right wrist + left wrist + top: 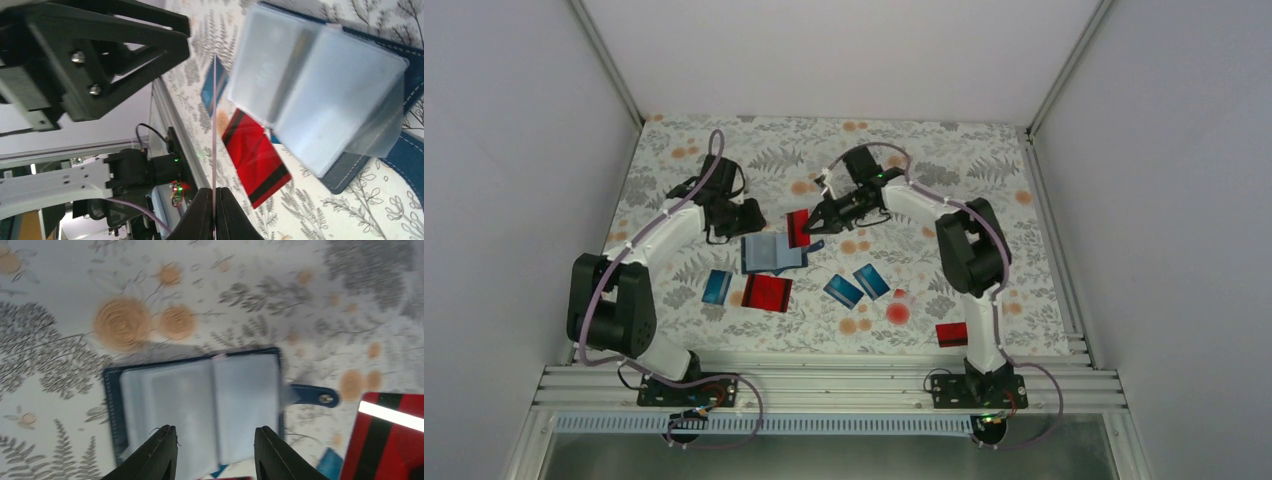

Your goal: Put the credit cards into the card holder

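The holder [769,253] lies open on the bench [944,170], pockets up. The left tool [215,431] hovers over it, fingers apart with nothing between them. The right tool [214,194] is clamped on a red card [798,228] at the holder's far right corner. Other cards [767,293], red and blue, lie nearer the arms.

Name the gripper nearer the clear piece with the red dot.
Right. The right gripper, shut on a red card, is back-left of the clear piece; the left gripper is farther left, beyond the card holder.
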`<state>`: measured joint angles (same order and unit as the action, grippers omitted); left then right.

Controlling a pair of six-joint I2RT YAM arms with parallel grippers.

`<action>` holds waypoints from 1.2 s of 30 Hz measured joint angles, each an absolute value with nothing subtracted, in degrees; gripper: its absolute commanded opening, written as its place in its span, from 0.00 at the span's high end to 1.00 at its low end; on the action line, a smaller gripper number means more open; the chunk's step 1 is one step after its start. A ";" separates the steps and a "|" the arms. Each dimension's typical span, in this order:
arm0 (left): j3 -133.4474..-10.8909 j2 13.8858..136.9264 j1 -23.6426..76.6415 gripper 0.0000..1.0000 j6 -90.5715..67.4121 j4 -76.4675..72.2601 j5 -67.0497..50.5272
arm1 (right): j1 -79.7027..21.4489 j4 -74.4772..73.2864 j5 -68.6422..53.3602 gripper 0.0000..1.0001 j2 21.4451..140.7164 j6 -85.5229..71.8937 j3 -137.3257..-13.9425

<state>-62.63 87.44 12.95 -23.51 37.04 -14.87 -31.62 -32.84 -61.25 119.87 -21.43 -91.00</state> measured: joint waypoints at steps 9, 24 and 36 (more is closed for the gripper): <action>-59.00 91.48 12.36 0.68 -22.39 36.82 -10.41 | -34.81 -32.23 -57.10 0.96 127.11 -26.04 -94.26; -56.16 95.46 12.21 0.73 -20.36 34.98 -7.62 | -36.73 -31.77 -55.02 0.96 134.52 -29.04 -100.57; -55.00 95.90 11.88 0.76 -20.08 34.13 -6.85 | -37.32 -31.94 -54.50 0.96 137.43 -30.02 -102.56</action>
<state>-55.00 95.90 11.88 -20.08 34.13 -6.85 -37.32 -31.94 -54.50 137.43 -30.02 -102.56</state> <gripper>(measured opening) 0.240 0.043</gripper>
